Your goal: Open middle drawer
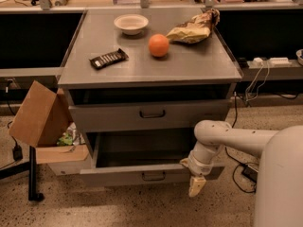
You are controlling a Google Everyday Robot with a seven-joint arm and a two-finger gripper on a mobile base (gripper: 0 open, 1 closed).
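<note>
The middle drawer [118,176] is the low grey drawer that stands pulled well out of the cabinet. Its shallow grey tray [142,150] shows, and the dark loop handle [154,176] sits at the centre of its front. My gripper [196,186] hangs pointing down just in front of the right part of that drawer's front, right of the handle and off it. My white arm [236,138] reaches in from the right.
The drawer above [151,115] is a little open. On the cabinet top [199,65] lie a white bowl [131,23], an orange [158,45], a chip bag [194,28] and a dark snack bar [109,58]. A cardboard box [40,115] and a black stand leg [32,174] are at the left.
</note>
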